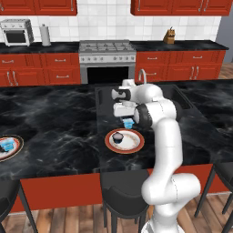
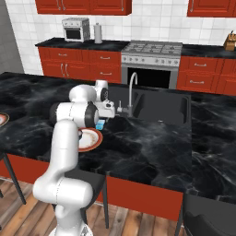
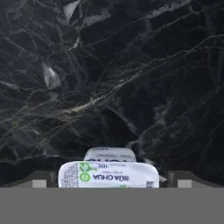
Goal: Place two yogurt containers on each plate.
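**Yogurt between spread jaws, not gripped**

Yogurt containers first: in your left base view one light blue tub (image 1: 129, 123) sits on the black island counter (image 1: 54, 123) just behind the near plate (image 1: 133, 145), which carries a dark round tub (image 1: 118, 137). A second plate (image 1: 13, 148) at the counter's left edge holds a blue tub (image 1: 5, 145).

Your right base view shows the near plate (image 2: 91, 138) by the counter's front edge, blue tub (image 2: 100, 124) beside it, sink (image 2: 156, 107) behind.

Your hand view: gripper (image 3: 109, 179) spread wide, white-topped tub (image 3: 108, 174) between the fingertips (image 3: 38, 180), apparently ungripped.
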